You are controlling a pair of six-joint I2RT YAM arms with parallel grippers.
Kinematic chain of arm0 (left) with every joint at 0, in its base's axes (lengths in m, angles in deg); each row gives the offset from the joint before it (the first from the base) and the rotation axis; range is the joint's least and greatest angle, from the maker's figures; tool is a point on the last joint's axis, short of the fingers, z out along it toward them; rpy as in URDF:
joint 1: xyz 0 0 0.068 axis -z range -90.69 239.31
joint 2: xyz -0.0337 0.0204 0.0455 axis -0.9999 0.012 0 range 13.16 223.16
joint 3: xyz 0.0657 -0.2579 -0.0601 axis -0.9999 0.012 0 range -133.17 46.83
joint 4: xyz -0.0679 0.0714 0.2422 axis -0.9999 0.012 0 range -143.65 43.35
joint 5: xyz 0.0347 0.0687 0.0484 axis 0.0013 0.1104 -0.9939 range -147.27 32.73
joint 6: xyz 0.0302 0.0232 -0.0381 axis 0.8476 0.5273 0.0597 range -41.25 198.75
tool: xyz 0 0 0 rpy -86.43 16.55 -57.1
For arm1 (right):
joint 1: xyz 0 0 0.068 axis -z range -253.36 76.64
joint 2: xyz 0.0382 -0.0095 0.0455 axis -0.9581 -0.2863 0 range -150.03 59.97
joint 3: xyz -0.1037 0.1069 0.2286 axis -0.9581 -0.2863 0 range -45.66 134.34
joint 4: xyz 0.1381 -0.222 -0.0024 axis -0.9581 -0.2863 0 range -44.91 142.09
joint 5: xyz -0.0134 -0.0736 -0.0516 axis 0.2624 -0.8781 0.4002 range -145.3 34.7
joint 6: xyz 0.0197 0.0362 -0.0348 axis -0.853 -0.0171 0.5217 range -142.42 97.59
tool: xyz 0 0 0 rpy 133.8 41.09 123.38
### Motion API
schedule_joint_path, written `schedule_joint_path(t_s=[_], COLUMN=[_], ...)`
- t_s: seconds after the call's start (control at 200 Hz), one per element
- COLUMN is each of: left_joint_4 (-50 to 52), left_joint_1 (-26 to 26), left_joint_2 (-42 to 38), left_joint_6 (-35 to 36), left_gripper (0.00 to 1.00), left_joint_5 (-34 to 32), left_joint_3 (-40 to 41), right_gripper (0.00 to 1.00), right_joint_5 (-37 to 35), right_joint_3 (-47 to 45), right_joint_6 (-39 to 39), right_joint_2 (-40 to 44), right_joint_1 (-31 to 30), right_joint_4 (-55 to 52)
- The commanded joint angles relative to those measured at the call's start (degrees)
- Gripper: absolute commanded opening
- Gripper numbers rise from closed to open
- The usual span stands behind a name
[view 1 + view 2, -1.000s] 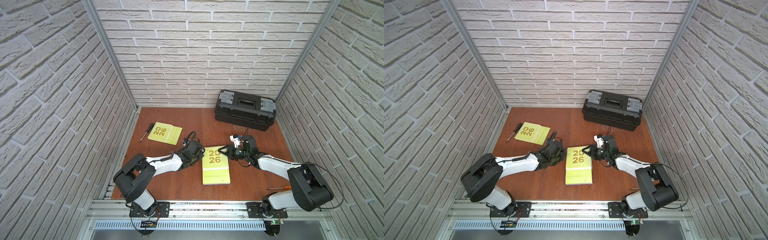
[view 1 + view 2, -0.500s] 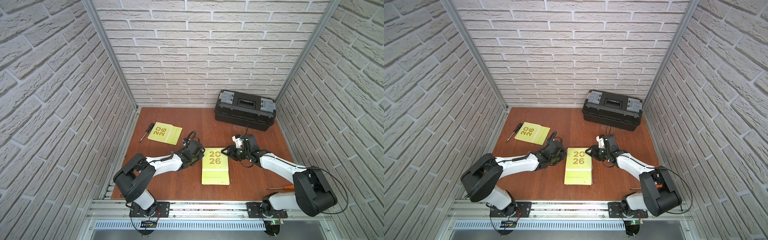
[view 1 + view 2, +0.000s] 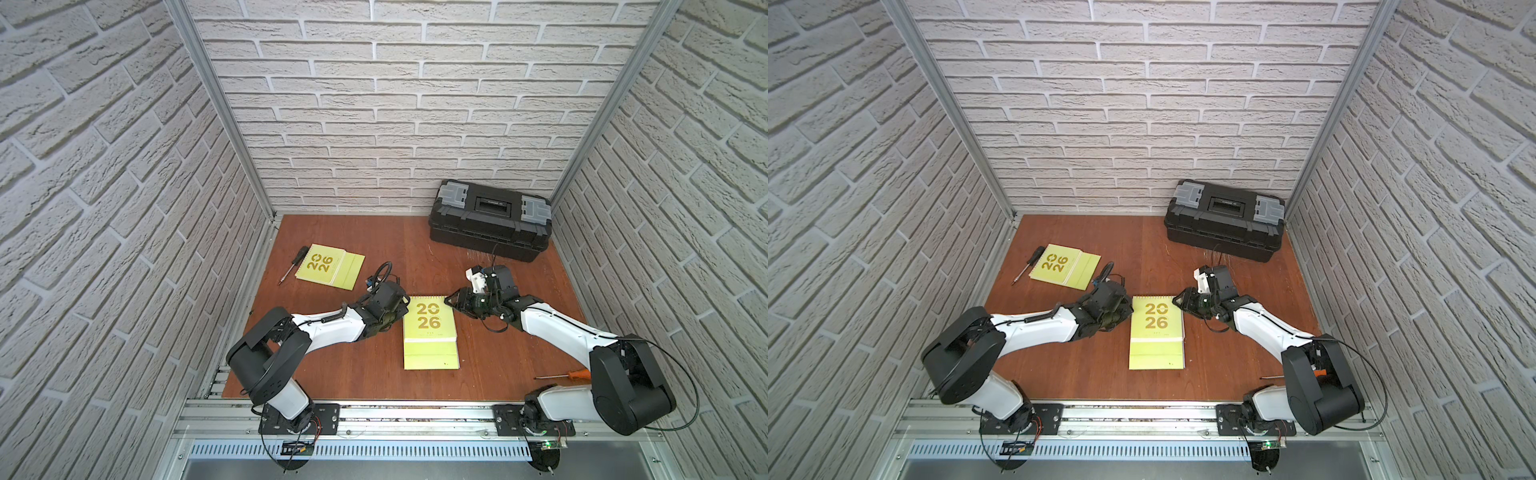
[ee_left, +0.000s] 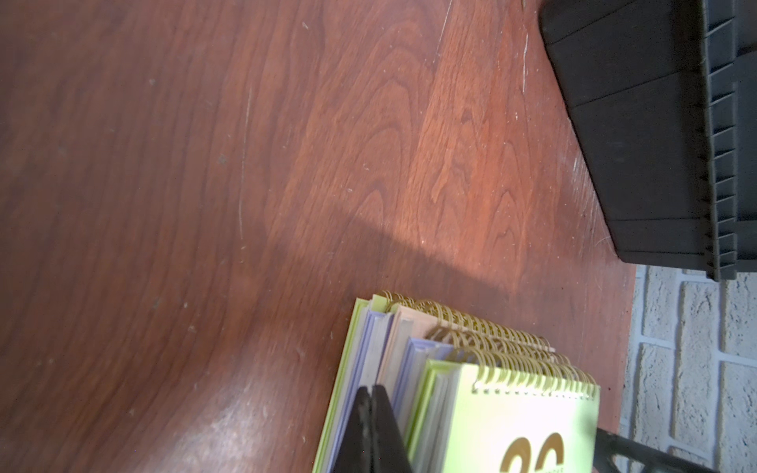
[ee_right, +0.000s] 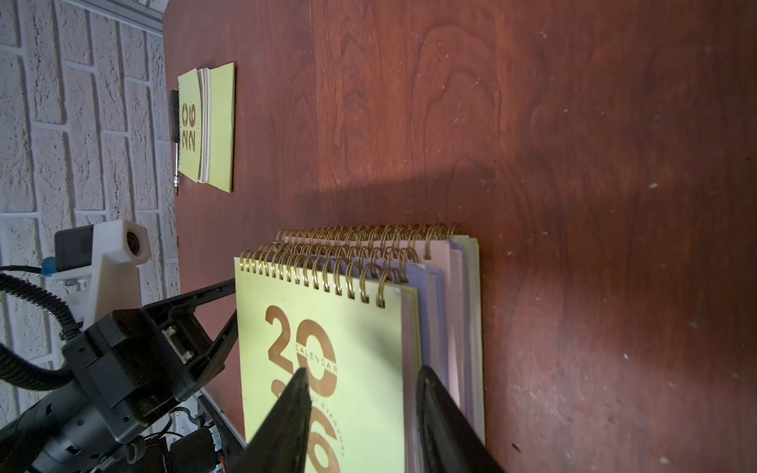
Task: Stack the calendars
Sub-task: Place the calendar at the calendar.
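Observation:
A stack of calendars [image 3: 430, 328] [image 3: 1156, 328] lies mid-table, lime-green on top with gold "2026". Lavender and beige ones show beneath in the left wrist view [image 4: 512, 409] and the right wrist view [image 5: 348, 348]. A single lime-green calendar [image 3: 330, 266] [image 5: 207, 123] lies at the back left. My left gripper [image 3: 401, 309] [image 4: 372, 393] is shut, its tips against the stack's left side. My right gripper [image 3: 451, 301] [image 5: 362, 376] is open at the stack's far right corner. One finger is above the top cover and the other beside the stack's edge.
A black toolbox [image 3: 490, 220] [image 3: 1225, 220] [image 4: 639, 123] stands at the back right. A black screwdriver [image 3: 293, 266] [image 5: 175, 135] lies beside the back-left calendar. An orange-handled screwdriver [image 3: 565, 375] lies front right by the right arm's base. Brick walls enclose three sides.
My right gripper has drawn back to the right, off the top cover, and the whole "2026" now shows. The left gripper has stayed at the stack's left side.

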Motion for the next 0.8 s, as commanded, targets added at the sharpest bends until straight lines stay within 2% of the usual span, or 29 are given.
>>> schedule_joint_path(t_s=[0.0,0.62,0.685,0.795], left_joint_4=[-1.2,5.8,8.3,18.1], left_joint_1=[0.2,-0.5,-1.3,-3.1], left_joint_2=[0.0,0.1,-1.5,-6.3], left_joint_6=[0.3,3.6,4.3,6.6], left_gripper=[0.0,0.0,0.0,0.0], left_joint_5=[0.0,-0.6,-1.7,-7.1], left_joint_3=[-0.1,-3.8,-3.6,-4.4], right_gripper=[0.44,0.44,0.44,0.44], right_joint_5=[-1.4,-1.8,-2.7,-4.2], right_joint_3=[1.6,2.5,3.1,4.8], right_joint_6=[1.5,2.1,2.8,3.9], right_joint_2=[1.8,1.3,1.7,2.3], right_joint_1=[0.2,0.3,0.2,0.2], right_joint_4=[-1.1,-1.8,-2.9,-5.6])
